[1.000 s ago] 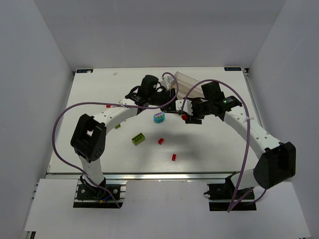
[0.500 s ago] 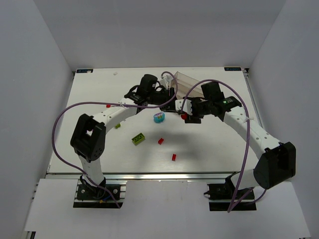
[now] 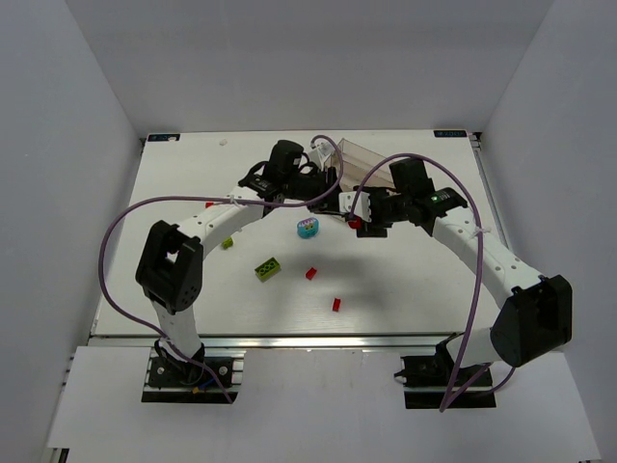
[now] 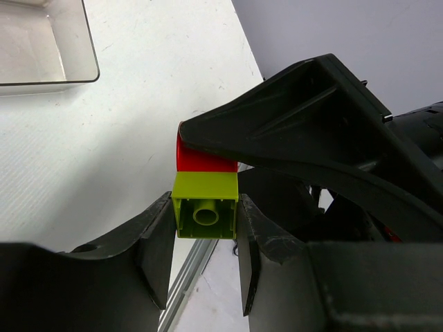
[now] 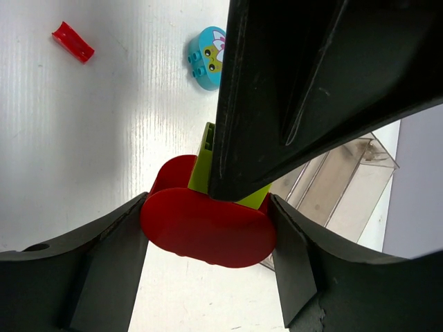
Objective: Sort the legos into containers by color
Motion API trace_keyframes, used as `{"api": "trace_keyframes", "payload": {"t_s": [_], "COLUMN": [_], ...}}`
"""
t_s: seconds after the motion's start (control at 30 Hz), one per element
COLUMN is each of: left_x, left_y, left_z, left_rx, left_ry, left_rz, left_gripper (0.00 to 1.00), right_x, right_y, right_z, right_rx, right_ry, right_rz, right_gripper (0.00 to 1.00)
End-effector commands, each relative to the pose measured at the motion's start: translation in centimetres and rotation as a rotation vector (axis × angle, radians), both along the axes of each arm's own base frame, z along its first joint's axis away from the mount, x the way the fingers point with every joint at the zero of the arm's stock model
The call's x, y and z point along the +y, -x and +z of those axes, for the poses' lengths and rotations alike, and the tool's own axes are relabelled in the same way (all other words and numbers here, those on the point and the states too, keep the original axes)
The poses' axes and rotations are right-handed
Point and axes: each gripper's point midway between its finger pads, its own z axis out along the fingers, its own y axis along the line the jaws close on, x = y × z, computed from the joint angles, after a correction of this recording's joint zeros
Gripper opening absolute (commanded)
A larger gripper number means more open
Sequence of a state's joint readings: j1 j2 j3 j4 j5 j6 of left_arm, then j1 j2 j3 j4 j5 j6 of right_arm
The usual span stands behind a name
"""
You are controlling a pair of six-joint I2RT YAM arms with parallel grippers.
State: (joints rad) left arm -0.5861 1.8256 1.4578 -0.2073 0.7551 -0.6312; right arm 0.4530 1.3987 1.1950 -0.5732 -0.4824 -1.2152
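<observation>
The left end effector (image 4: 205,227) is closed snugly on a lime green brick (image 4: 205,200) and the right end effector (image 5: 208,235) clamps a red brick (image 5: 208,232), the two bricks touching face to face above the desk (image 3: 193,174), near the clear tray (image 4: 34,41), with a cyan piece (image 5: 208,59) lying on the desk nearby.

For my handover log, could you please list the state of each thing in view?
Left end effector: shut on lime green studded plastic brick.
Right end effector: shut on red rounded plastic brick.
Those two bricks: joined together.
Clear plastic rectangular tray: visible compartment empty.
Cyan round plastic brick: loose on white table.
Second lime green brick: loose on table.
Tiny lime piece: loose on table.
Two small red bricks: loose on table.
</observation>
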Motion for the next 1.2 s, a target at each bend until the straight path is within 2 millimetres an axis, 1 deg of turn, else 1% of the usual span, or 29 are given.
{"api": "trace_keyframes", "payload": {"t_s": [0.0,0.13,0.2,0.33,0.63,0.73,0.83,0.87,0.9,0.93,0.97,1.0,1.03,1.07,1.1,1.13,1.17], "left_x": [1.3,1.7,1.8,2.2,2.6,2.6,3.0,2.9,3.2,3.4,3.3,3.1,3.4,3.1,2.8,2.6,2.5], "left_y": [0.0,-0.2,-0.6,-0.8,-1.2,-1.1,-1.8,-2.2,-3.0,-4.1,-5.1,-6.1,-7.5,-8.6,-9.9,-11.0,-12.0], "left_z": [3.8,3.3,3.4,3.1,3.3,3.4,3.6,3.8,4.0,3.7,4.4,3.3,2.8,3.4,1.6,0.9,0.4], "left_rx": [-0.084,-0.086,-0.109,-0.113,-0.123,-0.126,-0.142,-0.151,-0.161,-0.172,-0.198,-0.180,-0.190,-0.201,-0.179,-0.174,-0.165], "left_ry": [0.029,-0.018,-0.039,-0.073,-0.083,-0.081,-0.083,-0.084,-0.085,-0.113,-0.116,-0.138,-0.170,-0.166,-0.192,-0.202,-0.207], "left_rz": [-0.018,-0.008,0.002,0.012,0.023,0.020,0.049,0.061,0.085,0.133,0.161,0.184,0.243,0.274,0.298,0.327,0.363], "left_gripper": [0.00,0.00,0.00,0.00,0.00,0.00,0.00,0.00,0.00,0.00,0.00,0.00,0.00,0.00,0.00,0.00,0.00], "right_x": [-1.9,-2.2,-2.3,-2.5,-3.0,-3.0,-3.3,-3.6,-3.7,-3.8,-4.4,-4.7,-4.7,-5.5,-5.9,-6.2,-7.3], "right_y": [-1.3,-1.6,-1.8,-2.1,-2.4,-2.5,-2.8,-3.5,-3.6,-4.4,-4.9,-5.2,-6.1,-6.7,-6.9,-7.6,-8.0], "right_z": [0.0,-0.3,-0.3,-0.3,-0.5,0.0,0.4,0.6,0.8,1.5,1.9,2.3,3.4,4.0,4.4,5.3,5.3], "right_rx": [-0.031,-0.020,-0.021,-0.020,-0.020,-0.029,-0.025,-0.039,-0.023,-0.037,-0.040,0.003,-0.012,-0.020,0.024,0.014,0.014], "right_ry": [0.051,0.069,0.074,0.080,0.099,0.079,0.061,0.059,0.037,0.004,-0.012,-0.067,-0.131,-0.168,-0.243,-0.303,-0.339], "right_rz": [-0.064,-0.082,-0.093,-0.109,-0.132,-0.140,-0.173,-0.207,-0.247,-0.289,-0.349,-0.428,-0.480,-0.564,-0.655,-0.702,-0.788], "right_gripper": [0.00,0.00,0.00,0.00,0.00,0.00,0.00,0.00,0.00,0.00,0.00,0.00,0.00,0.00,0.00,0.00,0.00]}}
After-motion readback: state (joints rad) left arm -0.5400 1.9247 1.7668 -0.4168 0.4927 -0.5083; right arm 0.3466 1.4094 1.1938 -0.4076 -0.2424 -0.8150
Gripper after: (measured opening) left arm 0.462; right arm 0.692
